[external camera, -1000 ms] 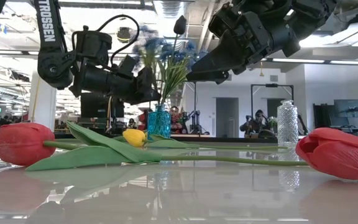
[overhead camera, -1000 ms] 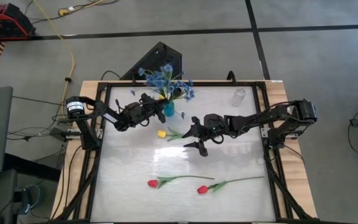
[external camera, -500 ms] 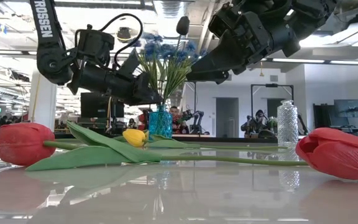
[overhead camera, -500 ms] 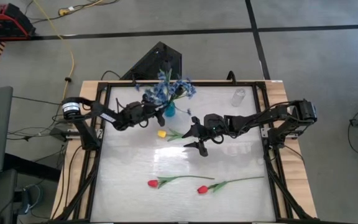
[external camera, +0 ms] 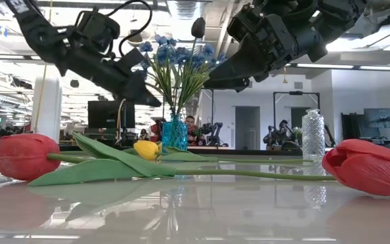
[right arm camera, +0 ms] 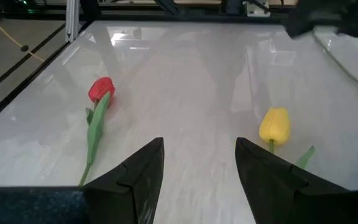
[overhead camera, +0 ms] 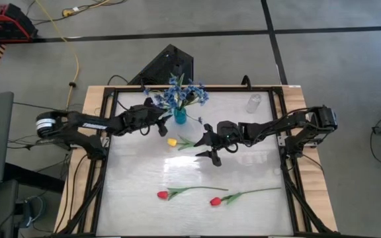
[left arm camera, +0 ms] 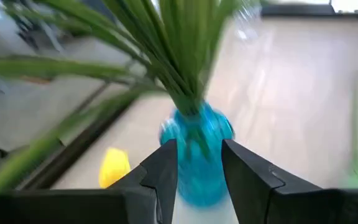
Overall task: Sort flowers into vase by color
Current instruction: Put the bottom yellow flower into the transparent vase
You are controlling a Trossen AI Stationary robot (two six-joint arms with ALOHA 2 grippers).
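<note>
L gripper (overhead camera: 163, 121) open beside blue vase (overhead camera: 179, 117) — table (overhead camera: 243, 211) front mostly bare.

Blue sprays (overhead camera: 177, 94) stand upright in the blue vase (overhead camera: 179, 117), just ahead of the left gripper (overhead camera: 162, 119). A yellow tulip (overhead camera: 172, 141) lies beside the right gripper (overhead camera: 207, 147); two red tulips (overhead camera: 163, 195) lie well apart from it.
</note>
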